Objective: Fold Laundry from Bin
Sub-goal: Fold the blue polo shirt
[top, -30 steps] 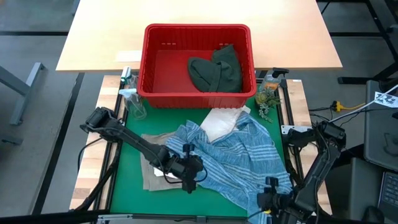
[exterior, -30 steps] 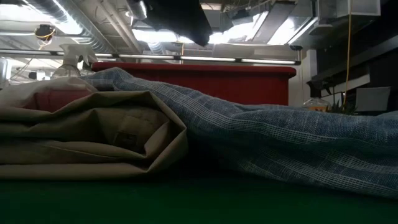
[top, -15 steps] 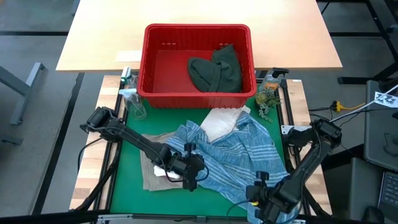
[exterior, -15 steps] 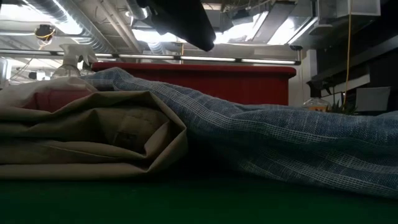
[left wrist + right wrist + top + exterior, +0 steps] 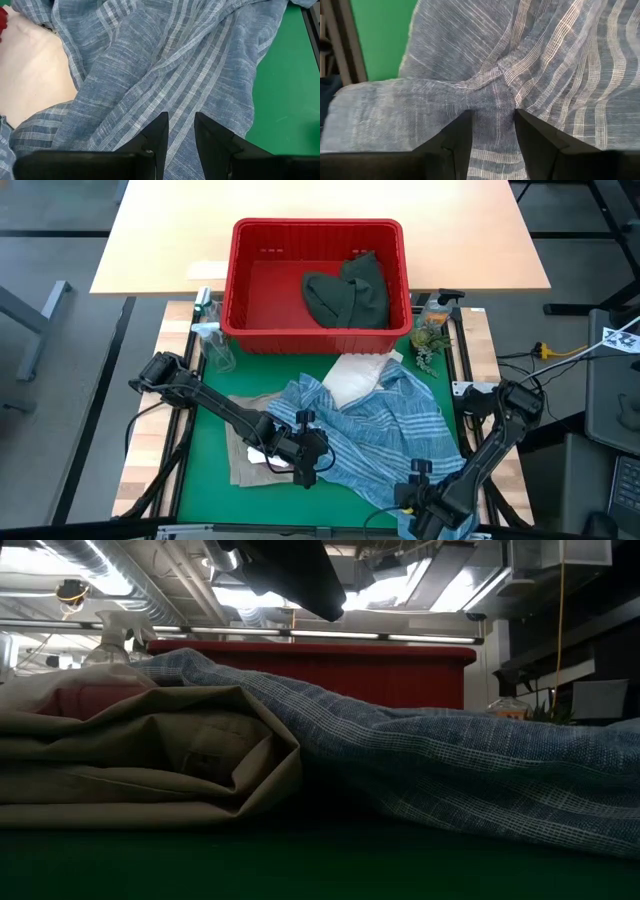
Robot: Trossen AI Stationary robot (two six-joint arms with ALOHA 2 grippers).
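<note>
The blue-white striped shirt (image 5: 370,430) lies crumpled on the green mat (image 5: 205,485). It lies partly over a folded tan garment (image 5: 245,455) and a white cloth (image 5: 355,375). The red bin (image 5: 318,280) stands at the far side with a dark green garment (image 5: 348,295) inside. My left gripper (image 5: 303,465) is empty above the shirt's left part. My right gripper (image 5: 420,498) is part open at its near right corner. In the low view the tan garment (image 5: 150,760) and the shirt (image 5: 450,770) fill the foreground. My left gripper has a stretch of the striped cloth (image 5: 181,125) below its two fingers, coming slanting down from the table's left. The cloth there runs smooth; one layer or several, I cannot tell. The shirt rests on the mat and the tan garment. My right gripper has its two fingers part open at a gathered bunch of the shirt (image 5: 491,107), coming from above and pointing down. Creases run together there. The cloth around it lies on the mat.
A spray bottle (image 5: 210,340) stands at the bin's left and a small plant with a bottle (image 5: 432,330) at its right. A wooden table (image 5: 320,200) lies beyond the bin. Bare green mat shows near the left front.
My right gripper has gone toward the table's left and a little down, staying part open. The shirt has stayed in place.
</note>
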